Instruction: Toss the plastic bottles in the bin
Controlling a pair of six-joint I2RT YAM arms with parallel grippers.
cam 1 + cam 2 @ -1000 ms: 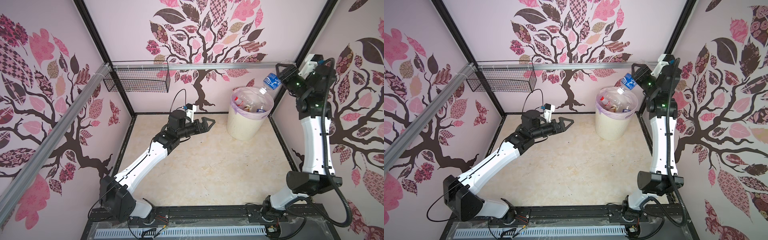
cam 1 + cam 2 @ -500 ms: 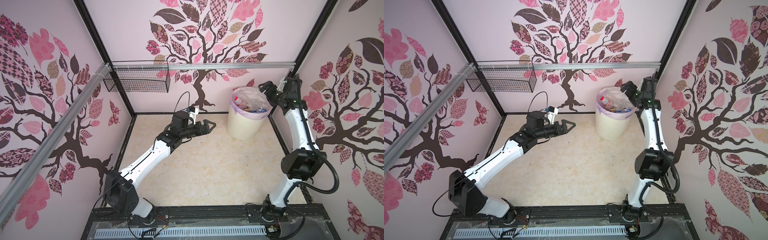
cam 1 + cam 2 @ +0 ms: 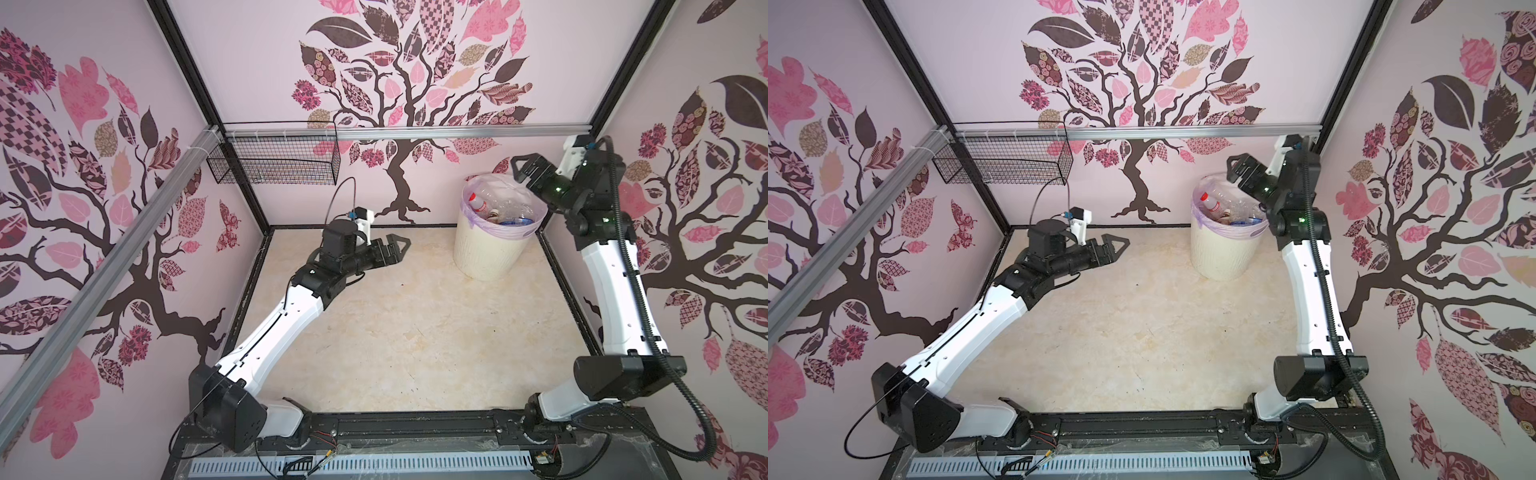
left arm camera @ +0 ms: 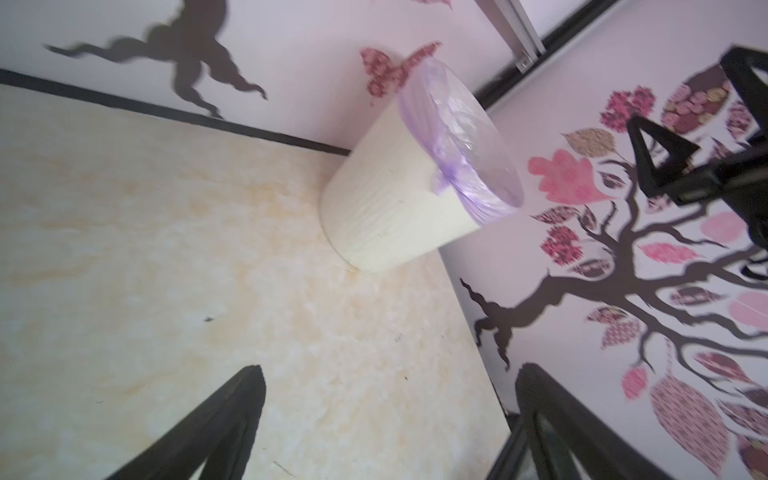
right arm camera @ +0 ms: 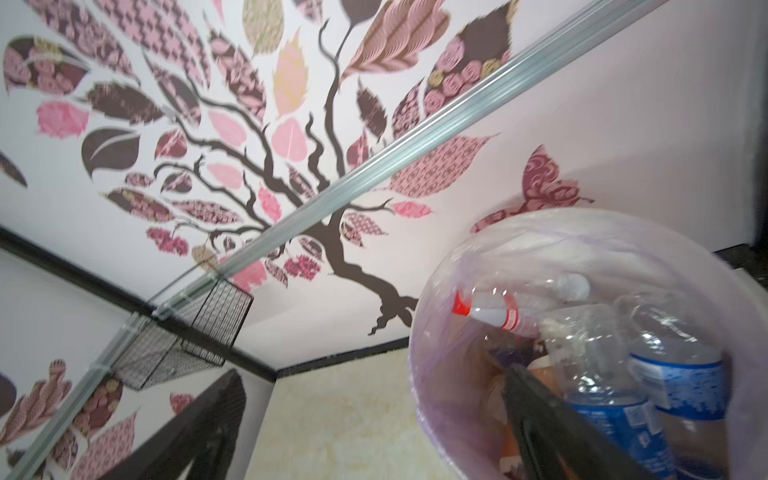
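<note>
The bin (image 3: 490, 253) (image 3: 1221, 257) is a cream ribbed basket with a lilac bag, standing in the far right corner. Several plastic bottles (image 3: 500, 208) (image 3: 1231, 208) lie inside it. The right wrist view shows a red-capped one (image 5: 494, 313) and two blue-labelled ones (image 5: 615, 424). My right gripper (image 3: 524, 170) (image 3: 1235, 168) (image 5: 374, 374) hovers open above the bin's far right rim, holding nothing. Left of the bin, my left gripper (image 3: 399, 249) (image 3: 1117, 245) (image 4: 390, 370) is open and empty over the floor, pointing toward the bin (image 4: 386, 208).
A black wire mesh basket (image 3: 274, 162) (image 3: 1005, 162) hangs from the aluminium rail (image 3: 415, 133) at the back left. Patterned walls enclose the beige marbled floor (image 3: 415, 332) on three sides. The arm bases sit on the front rail.
A second ago my right gripper held a blue-labelled bottle over the bin. It has opened, and the bottle now lies in the bin. The left arm shifted slightly.
</note>
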